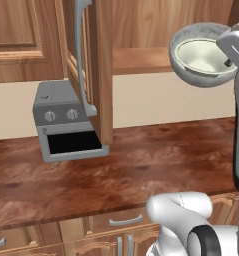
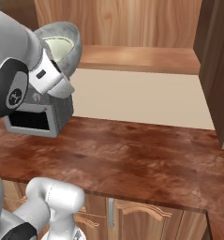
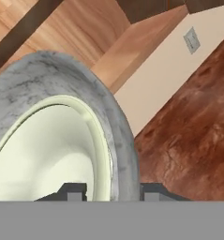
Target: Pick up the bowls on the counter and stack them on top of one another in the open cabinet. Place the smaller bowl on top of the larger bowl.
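The larger bowl (image 1: 200, 80), grey and marbled, hangs tilted in the air in front of the open cabinet's shelf (image 1: 141, 59). The smaller bowl (image 1: 203, 54), plain cream, sits nested inside it. My gripper (image 3: 112, 192) is shut on their rims: one fingertip (image 3: 73, 192) is inside the smaller bowl (image 3: 48, 150), the other outside the larger bowl (image 3: 48, 79). From the right base view the larger bowl (image 2: 72, 46) and the smaller bowl (image 2: 57, 47) show just above my hand, left of the shelf (image 2: 137, 58). The counter (image 1: 141, 165) lies bare below.
The cabinet door (image 1: 98, 70) with its grey bar handle (image 1: 80, 55) stands open to the left of the shelf. A grey toaster oven (image 1: 66, 125) sits on the counter under it. A wooden side panel (image 2: 219, 61) bounds the shelf on the right.
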Controlling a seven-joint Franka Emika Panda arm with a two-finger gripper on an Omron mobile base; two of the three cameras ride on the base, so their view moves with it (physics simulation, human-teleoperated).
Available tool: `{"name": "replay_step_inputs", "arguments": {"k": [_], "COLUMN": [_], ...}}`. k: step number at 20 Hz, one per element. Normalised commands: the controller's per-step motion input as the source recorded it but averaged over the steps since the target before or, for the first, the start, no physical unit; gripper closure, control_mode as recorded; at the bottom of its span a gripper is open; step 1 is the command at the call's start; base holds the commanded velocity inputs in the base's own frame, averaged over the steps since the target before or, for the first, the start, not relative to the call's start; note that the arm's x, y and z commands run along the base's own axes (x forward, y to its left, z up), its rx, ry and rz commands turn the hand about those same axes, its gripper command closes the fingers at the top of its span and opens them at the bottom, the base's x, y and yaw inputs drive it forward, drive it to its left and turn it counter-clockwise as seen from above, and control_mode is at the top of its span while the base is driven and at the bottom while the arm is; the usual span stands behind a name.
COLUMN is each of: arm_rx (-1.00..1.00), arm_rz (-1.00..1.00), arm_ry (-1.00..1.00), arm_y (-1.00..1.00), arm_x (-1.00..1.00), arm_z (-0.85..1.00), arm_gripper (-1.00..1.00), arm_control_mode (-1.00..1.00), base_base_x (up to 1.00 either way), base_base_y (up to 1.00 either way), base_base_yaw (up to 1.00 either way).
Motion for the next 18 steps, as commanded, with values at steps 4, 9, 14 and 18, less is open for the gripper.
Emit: {"name": "replay_step_inputs", "arguments": {"k": [4, 9, 14, 18], "arm_rx": [0.0, 0.03, 0.15, 0.09], "arm_rz": [-0.16, 0.0, 0.0, 0.0], "arm_ry": [-0.01, 0.0, 0.0, 0.0], "arm_y": [0.07, -0.03, -0.18, -0.07], "arm_x": [0.16, 0.0, 0.0, 0.0], "arm_z": [0.17, 0.0, 0.0, 0.0], "arm_gripper": [1.0, 1.0, 1.0, 1.0], "arm_control_mode": [-1.0, -1.0, -1.0, -1.0], "base_base_x": [0.0, 0.0, 0.0, 0.0], "base_base_y": [0.0, 0.0, 0.0, 0.0], "base_base_yaw": [0.0, 0.0, 0.0, 0.0]}}
